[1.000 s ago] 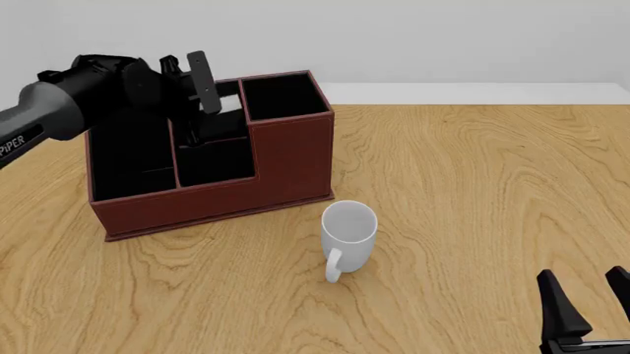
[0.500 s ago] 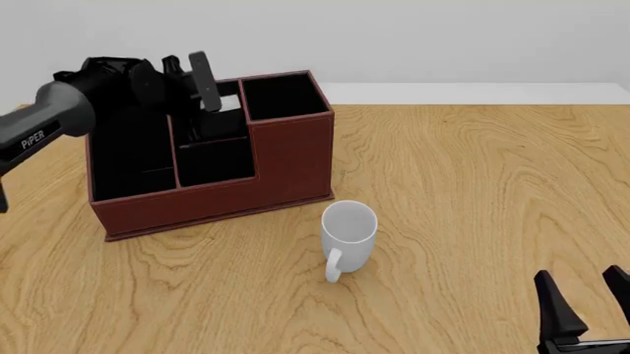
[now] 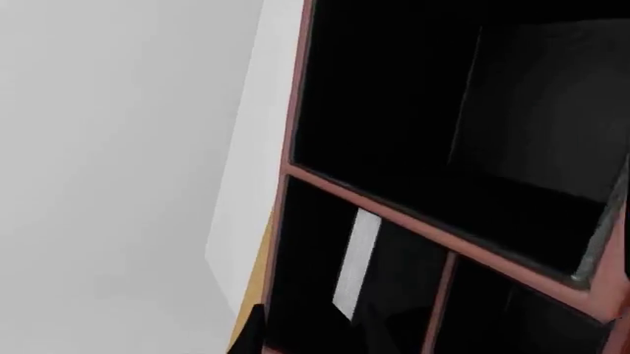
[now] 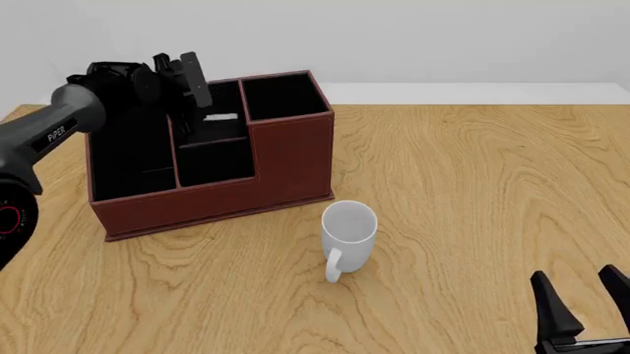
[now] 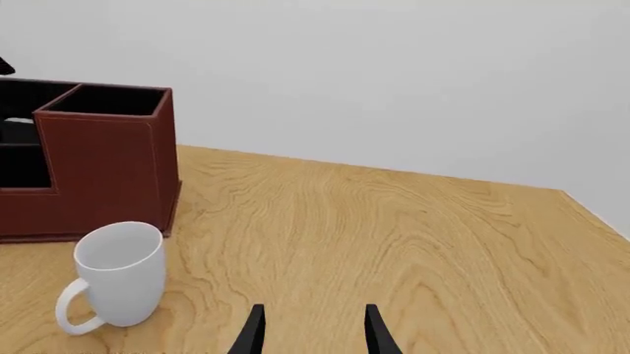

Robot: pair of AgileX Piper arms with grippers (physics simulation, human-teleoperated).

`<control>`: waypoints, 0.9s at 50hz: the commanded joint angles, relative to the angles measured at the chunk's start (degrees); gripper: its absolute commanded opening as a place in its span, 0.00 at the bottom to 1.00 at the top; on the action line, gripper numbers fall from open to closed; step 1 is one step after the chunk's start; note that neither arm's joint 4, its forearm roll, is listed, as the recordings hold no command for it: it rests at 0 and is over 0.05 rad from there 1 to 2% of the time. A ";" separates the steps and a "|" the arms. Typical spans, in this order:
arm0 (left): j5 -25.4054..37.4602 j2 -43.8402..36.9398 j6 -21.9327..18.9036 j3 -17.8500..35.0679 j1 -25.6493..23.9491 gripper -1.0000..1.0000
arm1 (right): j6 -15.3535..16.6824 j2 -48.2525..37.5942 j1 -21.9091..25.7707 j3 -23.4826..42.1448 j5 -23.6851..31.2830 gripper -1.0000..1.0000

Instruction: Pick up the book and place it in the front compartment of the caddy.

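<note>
The reddish-brown caddy (image 4: 285,158) stands at the table's far left, and its black-lined compartments fill the left wrist view (image 3: 295,88). Of the book (image 4: 220,116) only a white strip of page edges shows, inside a middle compartment left of the tall one. The same strip appears in the left wrist view (image 3: 355,264). My left gripper (image 4: 181,74) hovers above the caddy's back left, open and holding nothing. My right gripper (image 4: 583,306) is open low at the near right, with its fingertips (image 5: 372,328) over bare wood.
A white mug (image 4: 349,234) stands upright in front of the caddy's right corner, also seen from the right wrist (image 5: 118,271). The wooden table (image 4: 473,184) ends at a far edge by the white wall.
My left gripper has drawn back up and to the left, away from the middle compartment. The book's white edge now shows uncovered inside it. My right gripper has sunk slightly.
</note>
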State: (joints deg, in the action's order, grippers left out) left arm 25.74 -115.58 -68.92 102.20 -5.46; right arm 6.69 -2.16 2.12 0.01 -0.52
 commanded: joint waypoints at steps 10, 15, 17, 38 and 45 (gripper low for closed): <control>-1.61 -3.32 0.15 2.87 1.28 1.00 | 0.10 0.31 0.26 0.00 0.32 1.00; -1.24 -1.48 0.78 2.03 0.78 1.00 | 0.02 0.24 0.34 0.00 0.23 1.00; -1.07 0.61 1.36 0.55 0.10 1.00 | -0.05 0.16 0.47 0.00 0.12 1.00; 4.63 34.30 12.50 -20.67 -10.87 1.00 | -1.36 1.73 0.81 0.01 0.69 1.00; 6.23 43.50 15.38 -25.93 -12.35 1.00 | -2.05 1.88 1.05 0.02 0.18 1.00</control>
State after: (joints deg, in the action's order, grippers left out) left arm 29.84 -85.43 -57.45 84.66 -14.75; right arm 5.44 -0.89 2.99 0.01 -0.25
